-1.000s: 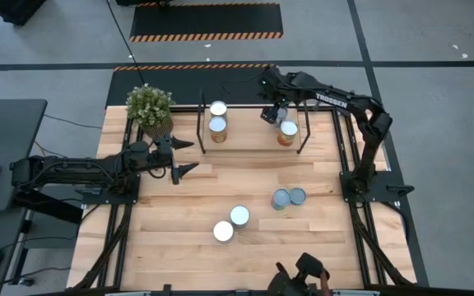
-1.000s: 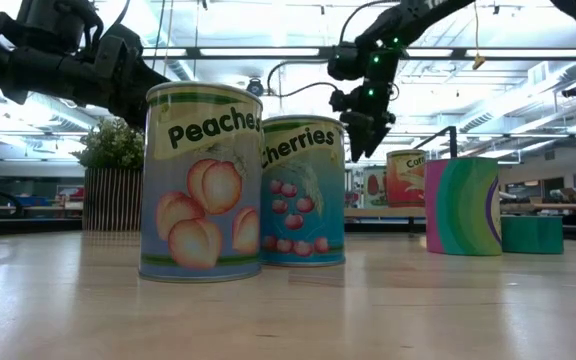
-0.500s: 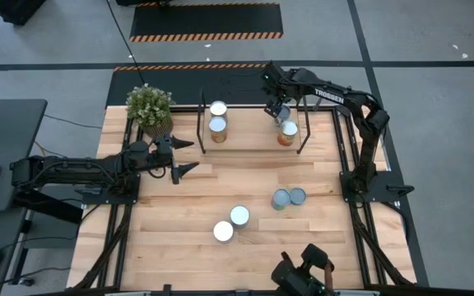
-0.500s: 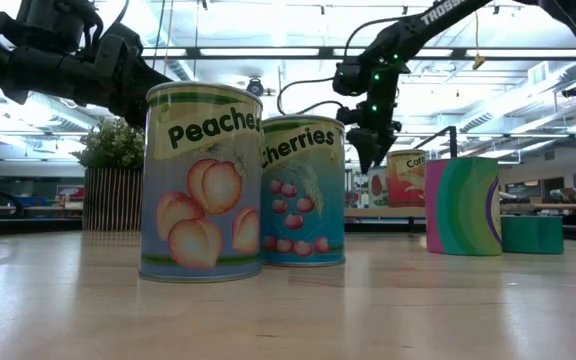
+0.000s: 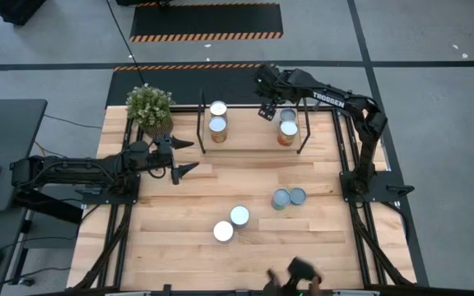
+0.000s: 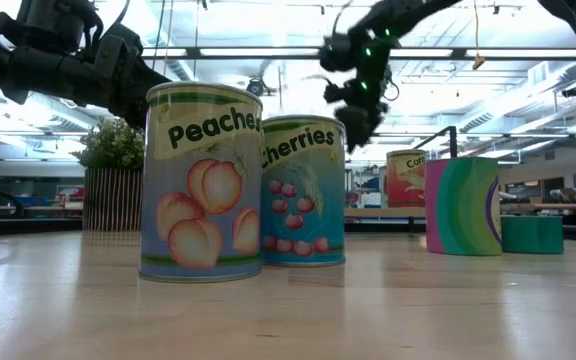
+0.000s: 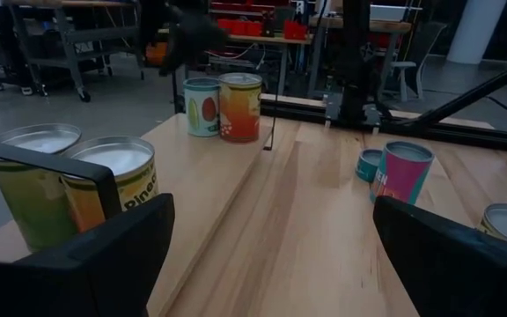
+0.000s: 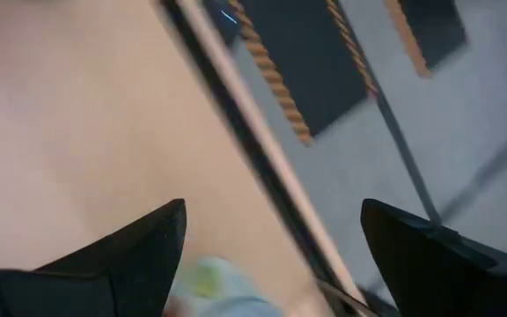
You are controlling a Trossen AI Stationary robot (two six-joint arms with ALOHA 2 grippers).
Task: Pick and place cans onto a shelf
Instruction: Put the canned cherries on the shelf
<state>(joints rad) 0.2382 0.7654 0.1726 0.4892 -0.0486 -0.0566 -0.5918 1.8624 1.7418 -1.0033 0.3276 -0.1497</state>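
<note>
Since the earlier frame, right end effector (image 5: 265, 111) has lifted off the shelf (image 5: 252, 130), fingers apart, empty. Loose cans (image 5: 289, 197) stand upright on the worktop (image 5: 188, 222), nearer the right arm. Left end effector (image 5: 179, 156) waits open.

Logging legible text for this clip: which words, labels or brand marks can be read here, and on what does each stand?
"Peaches": on the can nearest the low camera.
"Cherries", first letter hidden: on the can beside it.
"Caff", cut off: on the far can in the low view.
"TROSSEN": on the right arm, high view.
"Pine", cut off: on a shelf can in the left wrist view.
Other can labels are too small or blurred to read.
</note>
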